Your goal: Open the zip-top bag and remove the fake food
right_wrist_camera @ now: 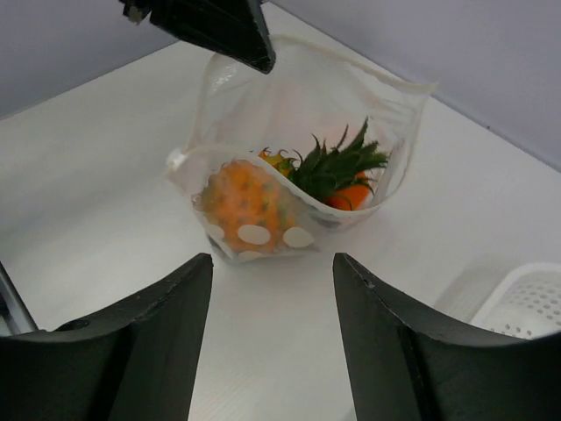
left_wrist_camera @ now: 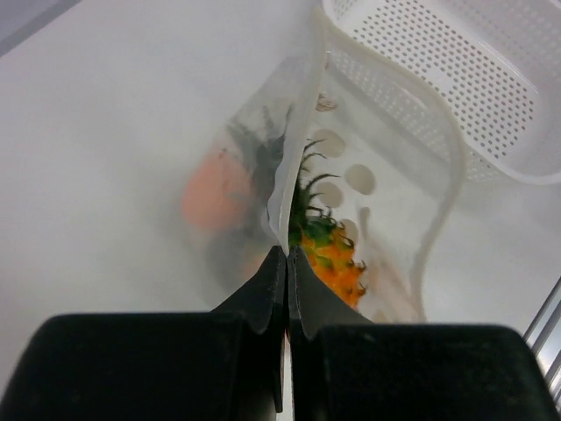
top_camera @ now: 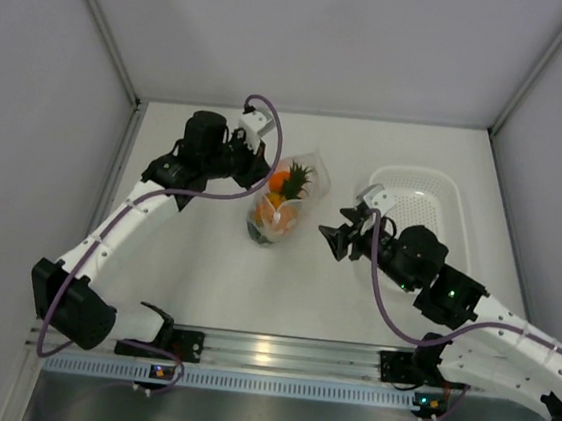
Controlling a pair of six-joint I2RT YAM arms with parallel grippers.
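Table (top_camera: 193,282): white and flat, boxed in by pale grey walls (top_camera: 330,35) on three sides, with a metal rail (top_camera: 276,351) along the near edge.
Bag (right_wrist_camera: 298,96): clear crinkly pouch standing mid-table between the two arms, to the left of the basket. Its mouth gapes open, with one side lifted high and the other sagging low.
Left gripper (left_wrist_camera: 287,263): fingers pressed together on the raised edge of the bag, with the plastic pinched between them.
Right gripper (right_wrist_camera: 272,263): fingers spread wide and holding nothing. It hovers near the bag on its right side, apart from it and facing the open mouth.
Pineapple (right_wrist_camera: 241,197): orange-yellow, lying inside the bag against the sagging side, its green spiky crown pointing toward the raised side.
Orange fruit (right_wrist_camera: 351,197): inside the bag, tucked behind the crown and only partly seen.
Basket (top_camera: 444,187): white, perforated, at the right rear of the table, just behind the right arm and well apart from the bag.
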